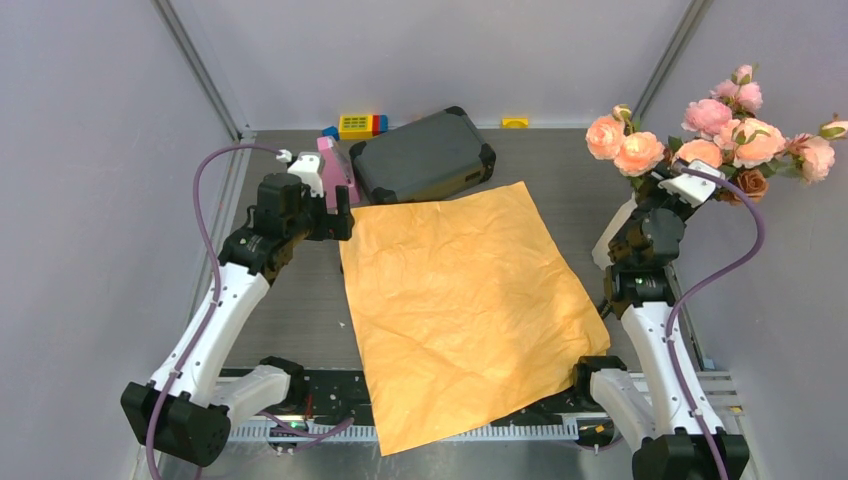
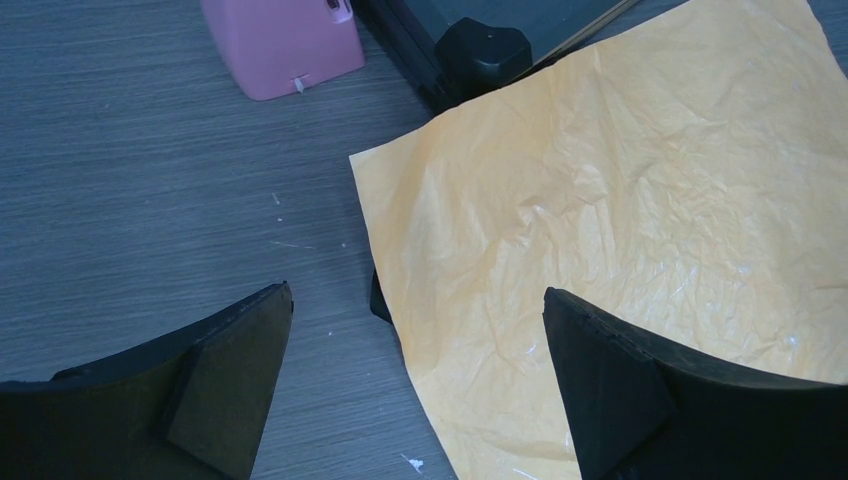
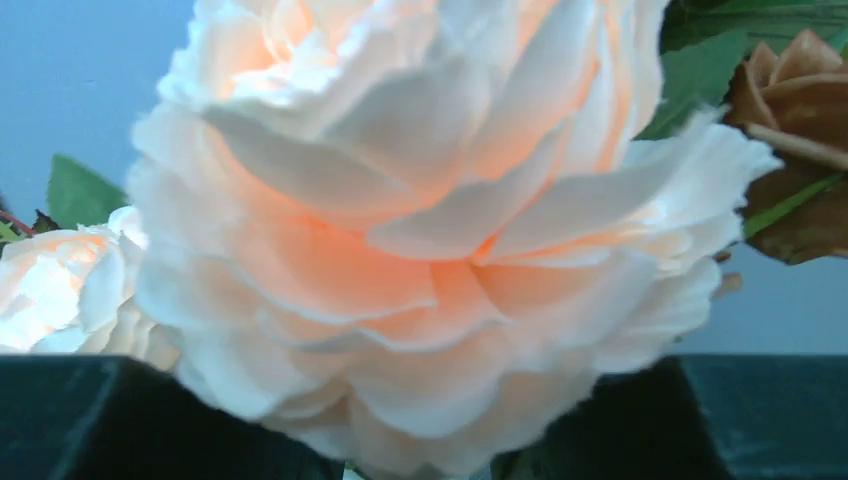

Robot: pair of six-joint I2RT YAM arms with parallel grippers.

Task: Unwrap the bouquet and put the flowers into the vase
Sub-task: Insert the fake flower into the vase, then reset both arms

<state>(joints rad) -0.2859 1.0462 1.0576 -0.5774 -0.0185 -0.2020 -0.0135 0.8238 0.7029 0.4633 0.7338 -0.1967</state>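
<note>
Dark grey hard case [image 1: 422, 155] lying flat at far middle of grey wood-grain table [image 1: 300, 310]. Pink wedge-shaped object [image 1: 335, 170] standing just beside case's left end. Yellow, blue and red toy blocks [image 1: 358, 125] sitting against back wall; small yellow piece [image 1: 515, 122] lying further right.

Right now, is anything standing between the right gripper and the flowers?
Nothing visible does. The flowers stand close in front of the right gripper, one bloom filling the gap between its fingers in the wrist view. The orange paper lies flat on the table, well apart from them.
</note>
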